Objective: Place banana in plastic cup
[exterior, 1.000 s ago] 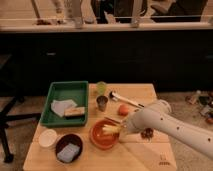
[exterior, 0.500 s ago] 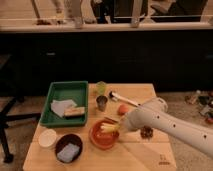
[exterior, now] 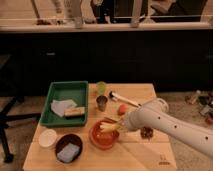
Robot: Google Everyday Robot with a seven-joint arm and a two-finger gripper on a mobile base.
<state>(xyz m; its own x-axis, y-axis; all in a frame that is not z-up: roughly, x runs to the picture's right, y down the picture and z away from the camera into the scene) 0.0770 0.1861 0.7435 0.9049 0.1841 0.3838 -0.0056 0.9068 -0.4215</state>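
Note:
The banana [exterior: 106,128] is a small yellow piece just above the red bowl [exterior: 102,141], at the front middle of the table. My gripper [exterior: 116,127] reaches in from the right on its white arm and is shut on the banana's right end. The plastic cup [exterior: 101,87], pale yellow-green and translucent, stands upright at the back of the table, well beyond the gripper and a little to its left. Nothing shows inside the cup.
A grey steel cup [exterior: 102,103] stands between the plastic cup and the red bowl. A green tray [exterior: 56,92] holds a cloth and a block at the left. A white bowl [exterior: 48,137], a dark bowl [exterior: 69,147], an orange fruit [exterior: 122,109] and a black-handled tool [exterior: 123,99] lie around.
The arm has slid a little to the left over the red bowl, with the gripper staying shut. Nothing else on the table has moved.

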